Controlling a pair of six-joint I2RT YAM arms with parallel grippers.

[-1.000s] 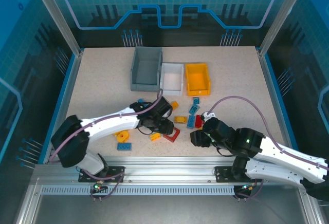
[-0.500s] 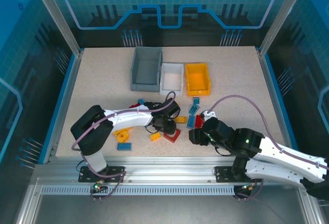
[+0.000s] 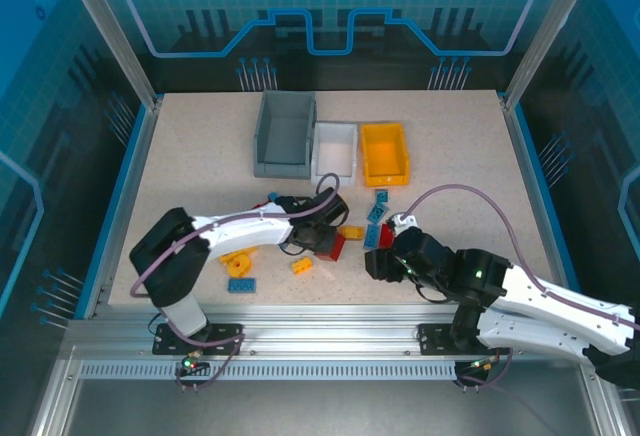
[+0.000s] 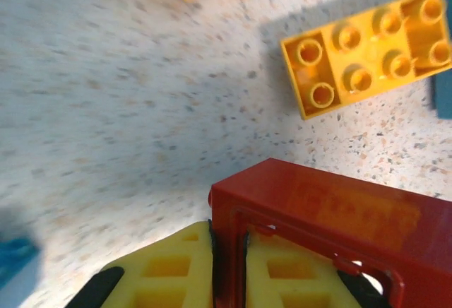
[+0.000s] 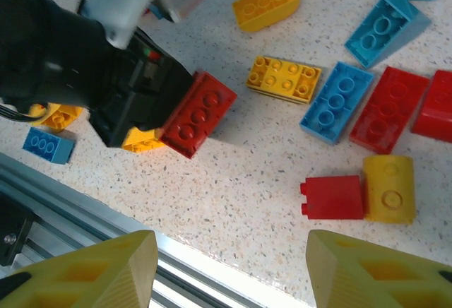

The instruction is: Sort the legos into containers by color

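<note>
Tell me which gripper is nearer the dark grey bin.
Left. The left gripper, shut on a red lego, sits just front-right of the dark grey bin; the right gripper lies farther front-right.

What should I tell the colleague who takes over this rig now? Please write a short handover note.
Left gripper: shut on a red brick, near the pile.
Right gripper: open, holding nothing, above the loose legos.
Grey bin, white bin, yellow-orange bin: side by side at the far end; I see no brick inside.
Done: one red brick gripped.
To do: bin it, then sort the remaining red, yellow and blue legos.
</note>
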